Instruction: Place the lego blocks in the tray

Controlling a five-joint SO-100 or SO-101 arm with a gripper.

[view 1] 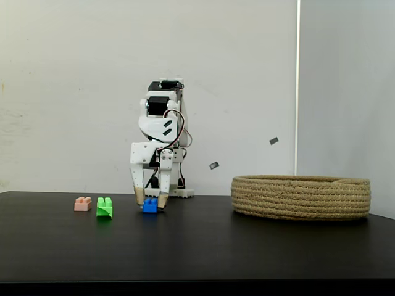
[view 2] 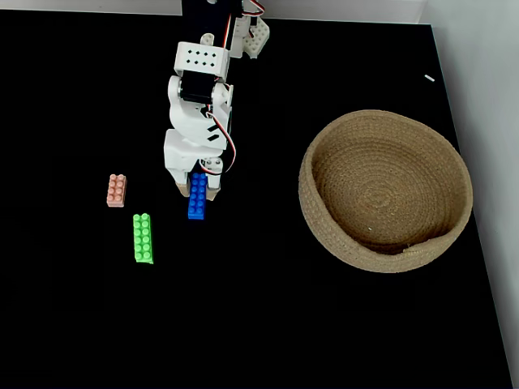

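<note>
Gripper (view 1: pixel 150 201) is down at the black table (view 1: pixel 247 246), fingers (view 1: pixel 139 196) straddling the far end of the blue brick (view 2: pixel 196 198); whether they actually pinch it, cannot tell. Green brick (view 2: pixel 143 237) lies left of the blue one in both fixed views, pink brick (view 2: pixel 117 190) further left, all on the table. Rope basket (view 2: pixel 385 190) sits well apart at right.
</note>
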